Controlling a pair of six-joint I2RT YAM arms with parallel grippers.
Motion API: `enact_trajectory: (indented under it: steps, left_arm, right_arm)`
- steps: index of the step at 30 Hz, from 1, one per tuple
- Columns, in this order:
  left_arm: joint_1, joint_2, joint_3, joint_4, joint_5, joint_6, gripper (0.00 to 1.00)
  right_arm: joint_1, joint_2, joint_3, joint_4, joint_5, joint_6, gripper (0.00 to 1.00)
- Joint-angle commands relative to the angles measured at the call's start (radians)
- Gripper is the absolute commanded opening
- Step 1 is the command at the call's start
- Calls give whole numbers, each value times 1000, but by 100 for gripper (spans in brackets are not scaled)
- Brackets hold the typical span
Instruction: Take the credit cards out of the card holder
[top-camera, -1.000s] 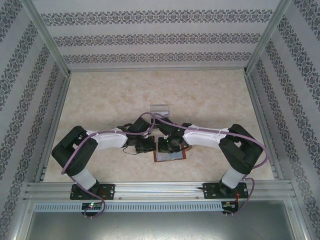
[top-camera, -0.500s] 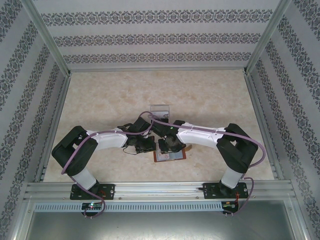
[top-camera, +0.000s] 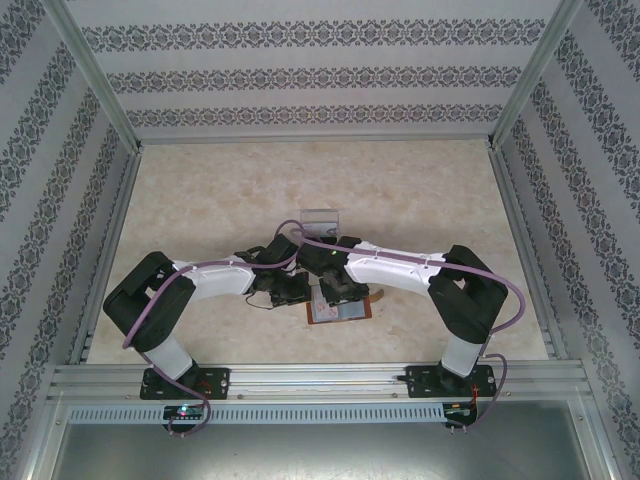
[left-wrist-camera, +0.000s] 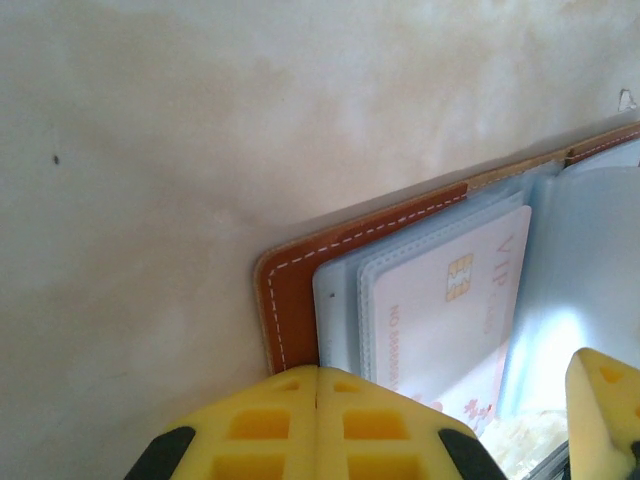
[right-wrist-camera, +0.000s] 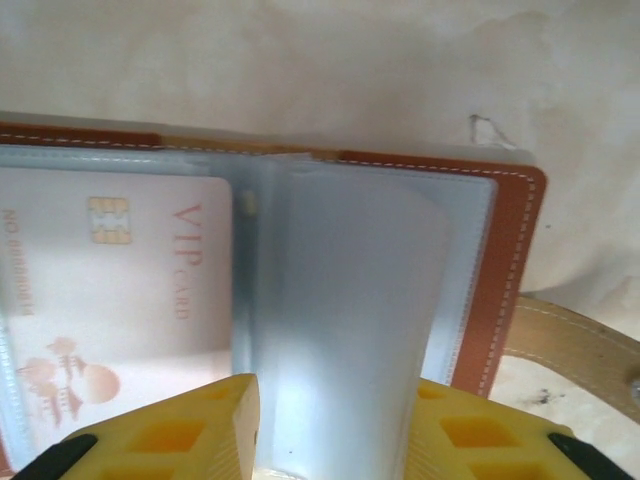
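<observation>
Plainly, the card holder (top-camera: 345, 313) lies open and flat on the table (top-camera: 200, 200), at 6 o'clock from a small clear tray (top-camera: 320, 217). Its long axis runs 9 to 3 in the top view and its strap tab (right-wrist-camera: 575, 345) sticks out at 3.

The VIP card (right-wrist-camera: 120, 300) sits in the left half, inside a clear sleeve. Its print runs 12 to 6 in the right wrist view, so I judge the long axis lies that way, chip end towards 12.

The left gripper (left-wrist-camera: 317, 420) is clenched and down at the holder's 9 o'clock edge, holding the leather in place. The right gripper (right-wrist-camera: 335, 420) stands with jaws apart on either side of a loose, bowed sleeve leaf (right-wrist-camera: 345, 320), and I see no pinch on it.

The card should be light, thin, stiff and slick. The sleeves look soft and clingy (likely to lift with the card). The holder itself is light and may slide, so pinning the leather with one pincer seems wise. The best hold is probably a short edge of the card at the pocket's mouth, though I cannot tell which side that mouth faces.
</observation>
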Motion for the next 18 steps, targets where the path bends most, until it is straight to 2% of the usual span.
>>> enact_trajectory:
  steps: [1,5,13,18]
  left_arm:
    - [-6,33,-4,-110,-68,35,0]
    - [-6,35,-3,-112,-68,35,0]
    - [-6,29,-1,-127,-76,36,0]
    - [-3,14,-8,-139,-85,39,0]
  right_arm:
    - [6,-23,-3,-46,62,0,39]
    - [-24,-54,-49,-29,61,-1,39]
    - [-111,-130,-179,79,-19,-16,39]
    - [-141,-164,-200,93,-46,-29,39]
